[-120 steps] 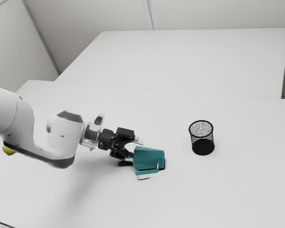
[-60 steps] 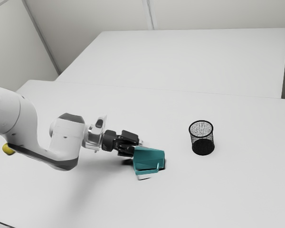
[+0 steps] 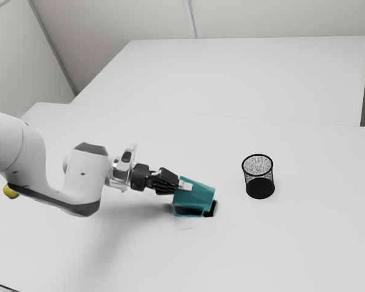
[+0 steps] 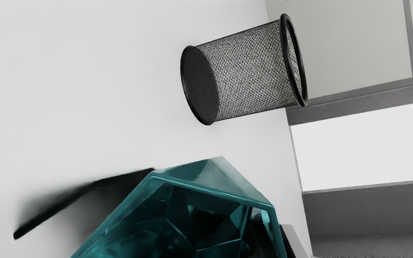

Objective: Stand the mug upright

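Mug (image 3: 196, 196) not upright: lies well over, mouth toward the hand and the exterior view's left, base toward the exterior view's right. The mouth end looks a little raised. Whether any part of it bears on the worktop (image 3: 316, 243), cannot tell; a dark shadow lies close under the base end.

End effector (image 3: 184, 185) clamped on the mug's wall at the mouth, one finger inside, the other outside, as the wrist view has it.

Progress, my judgement: a hold is in place, the righting is not done. Left to do: swing the mouth up until the base faces down, settle the base flat, let go. The grip is at one edge only, so the mug could pivot or slip as its weight comes round.

Surface: worktop broad, white, plain. Black mesh bin (image 3: 260, 176) upright on it, well apart from the mug, farther toward the exterior view's right. Small yellow object (image 3: 11, 191) at the exterior view's left, partly behind the arm; kind not clear.

Room: another pale flat surface (image 3: 231, 76) beyond the worktop, light grey walls (image 3: 280, 18) behind, a narrow upright strip (image 3: 193, 18) on them
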Robot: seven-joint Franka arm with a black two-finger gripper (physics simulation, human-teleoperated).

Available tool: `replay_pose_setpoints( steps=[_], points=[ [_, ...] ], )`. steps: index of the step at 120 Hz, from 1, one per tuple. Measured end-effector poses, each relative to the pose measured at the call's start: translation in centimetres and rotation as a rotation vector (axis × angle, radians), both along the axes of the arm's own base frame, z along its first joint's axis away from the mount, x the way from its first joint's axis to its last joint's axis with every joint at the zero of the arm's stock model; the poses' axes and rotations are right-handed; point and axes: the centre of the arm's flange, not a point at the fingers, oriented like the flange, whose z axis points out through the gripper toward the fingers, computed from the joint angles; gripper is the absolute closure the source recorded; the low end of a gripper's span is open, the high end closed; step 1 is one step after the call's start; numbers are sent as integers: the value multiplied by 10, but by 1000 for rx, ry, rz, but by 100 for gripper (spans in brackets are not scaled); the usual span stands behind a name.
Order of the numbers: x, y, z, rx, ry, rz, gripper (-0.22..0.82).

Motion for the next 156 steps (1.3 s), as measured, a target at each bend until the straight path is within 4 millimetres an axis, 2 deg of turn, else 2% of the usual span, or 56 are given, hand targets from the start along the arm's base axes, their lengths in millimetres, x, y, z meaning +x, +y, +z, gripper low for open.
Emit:
replay_pose_setpoints(
  steps=[25,45,57,76,87,118,142,156],
  points=[
    [3,0,30,14,-75,-12,77],
    [3,1,63,68,-143,-65,78],
    [4,4,82,142,-169,-133,78],
    [27,26,128,341,-219,-245,78],
    [34,35,144,458,-208,-301,78],
    [38,43,172,756,-117,-407,78],
    [32,53,173,962,-5,-426,78],
    [28,50,177,1052,34,-409,78]
  ],
)
